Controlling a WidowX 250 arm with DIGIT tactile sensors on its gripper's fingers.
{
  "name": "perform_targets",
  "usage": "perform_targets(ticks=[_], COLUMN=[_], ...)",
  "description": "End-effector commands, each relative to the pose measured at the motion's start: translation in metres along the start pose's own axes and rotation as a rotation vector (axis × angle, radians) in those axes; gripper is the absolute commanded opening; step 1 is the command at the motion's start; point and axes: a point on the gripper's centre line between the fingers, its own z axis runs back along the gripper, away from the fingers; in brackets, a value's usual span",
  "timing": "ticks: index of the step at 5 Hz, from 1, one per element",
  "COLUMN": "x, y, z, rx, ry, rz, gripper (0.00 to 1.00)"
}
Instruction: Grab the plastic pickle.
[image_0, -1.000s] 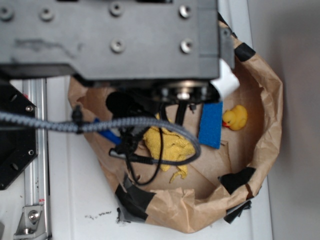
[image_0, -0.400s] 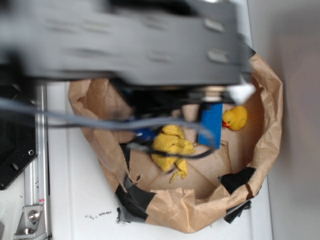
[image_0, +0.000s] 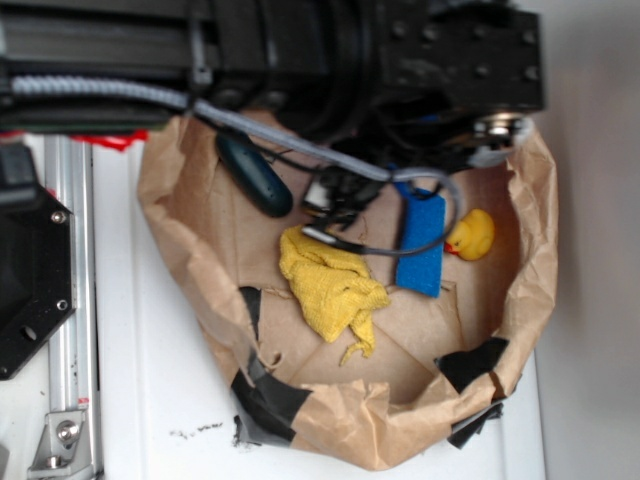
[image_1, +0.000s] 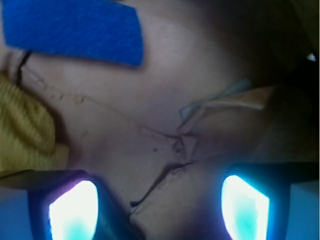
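The plastic pickle (image_0: 255, 178), dark teal and capsule-shaped, lies on the brown paper at the upper left of the paper basin, partly under a grey cable. My gripper (image_0: 336, 198) hangs to its right, apart from it, between the pickle and the blue sponge (image_0: 422, 245). In the wrist view the gripper (image_1: 160, 202) is open: its two glowing pads (image_1: 72, 210) stand wide apart with creased brown paper and the end of the pickle between them. The pickle's dark end is at the bottom of the wrist view; the blue sponge (image_1: 75, 30) shows at its top left.
A crumpled yellow cloth (image_0: 330, 285) lies mid-basin, its edge (image_1: 22, 127) at the wrist view's left. A yellow rubber duck (image_0: 472, 235) sits right of the sponge. The raised paper wall (image_0: 535, 260) rings everything, patched with black tape (image_0: 275, 390). A metal rail (image_0: 70, 300) runs at left.
The arm's body has swung up and to the right, uncovering the pickle at the basin's upper left. The gripper now sits further right, nearer the sponge. Cloth, sponge and duck have stayed put.
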Motion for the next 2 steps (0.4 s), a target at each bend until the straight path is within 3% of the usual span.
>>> perform_targets(ticks=[1, 2], x=[-0.0526, -0.0581], y=[-0.0113, -0.0112], z=[0.0216, 0.0220], rx=[0.008, 0.009], ry=[-0.121, -0.129], rz=[-0.063, -0.055], gripper=[1.00, 1.00])
